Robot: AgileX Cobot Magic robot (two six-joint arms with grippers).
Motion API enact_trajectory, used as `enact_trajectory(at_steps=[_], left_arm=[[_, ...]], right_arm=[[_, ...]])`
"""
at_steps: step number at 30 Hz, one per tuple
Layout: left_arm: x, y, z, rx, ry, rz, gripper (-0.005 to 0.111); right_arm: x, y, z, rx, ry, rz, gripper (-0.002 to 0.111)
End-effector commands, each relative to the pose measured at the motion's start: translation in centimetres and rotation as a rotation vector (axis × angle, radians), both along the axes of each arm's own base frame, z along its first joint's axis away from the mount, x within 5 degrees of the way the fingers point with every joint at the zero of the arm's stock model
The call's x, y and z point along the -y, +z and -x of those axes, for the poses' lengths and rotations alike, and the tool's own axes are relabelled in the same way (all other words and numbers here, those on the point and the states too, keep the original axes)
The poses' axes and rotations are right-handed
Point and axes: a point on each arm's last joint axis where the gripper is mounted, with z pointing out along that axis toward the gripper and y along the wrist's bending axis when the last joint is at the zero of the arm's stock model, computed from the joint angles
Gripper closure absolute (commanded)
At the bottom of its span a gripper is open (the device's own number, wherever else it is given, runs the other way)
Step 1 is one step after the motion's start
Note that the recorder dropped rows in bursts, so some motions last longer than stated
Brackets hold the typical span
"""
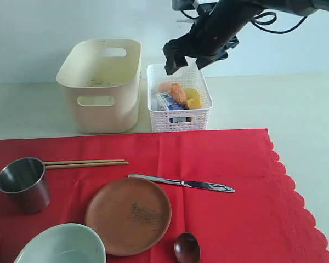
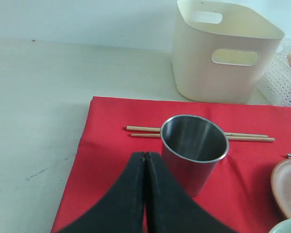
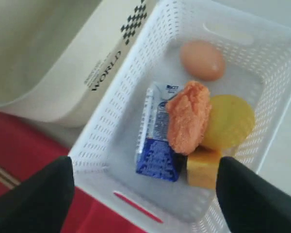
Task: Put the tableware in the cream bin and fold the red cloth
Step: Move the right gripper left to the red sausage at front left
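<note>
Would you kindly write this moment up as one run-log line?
left gripper: shut, empty | right gripper: open, above basket | cup, chopsticks, plate, bowl, knife, spoon: on cloth | bin: no tableware seen | cloth: unfolded

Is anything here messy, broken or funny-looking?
Nothing is spilled or broken. The plate has a dark scuff near its middle, and the cream bin has little dark specks on its floor. The knife lies a bit slanted on the red cloth.
</note>
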Motion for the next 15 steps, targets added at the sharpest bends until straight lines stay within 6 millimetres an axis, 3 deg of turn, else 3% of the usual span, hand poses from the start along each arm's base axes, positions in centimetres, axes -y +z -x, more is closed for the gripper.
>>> enact_trajectory(at_steps=[1, 4, 7, 15], left_arm=[[0.0, 0.0, 0.0, 0.011, 0.003, 0.0, 0.107], [0.0, 0.0, 0.0, 0.011, 0.003, 0.0, 0.107], [0.0, 0.0, 0.0, 0.011, 0.003, 0.0, 0.107], [0.0, 0.0, 0.0, 0.011, 0.003, 0.0, 0.107]], right_arm=[[0.2, 2.7, 1.5, -0.032, 0.045, -0.024, 0.035], [0.2, 4.0, 2.6, -0.071, 0.068, -0.046, 0.036], [-1.0, 5.2, 4.0, -0.079, 0.114, -0.051, 0.036], [-9.3, 5.8, 10.2, -0.084, 0.357, 0.031, 0.036]])
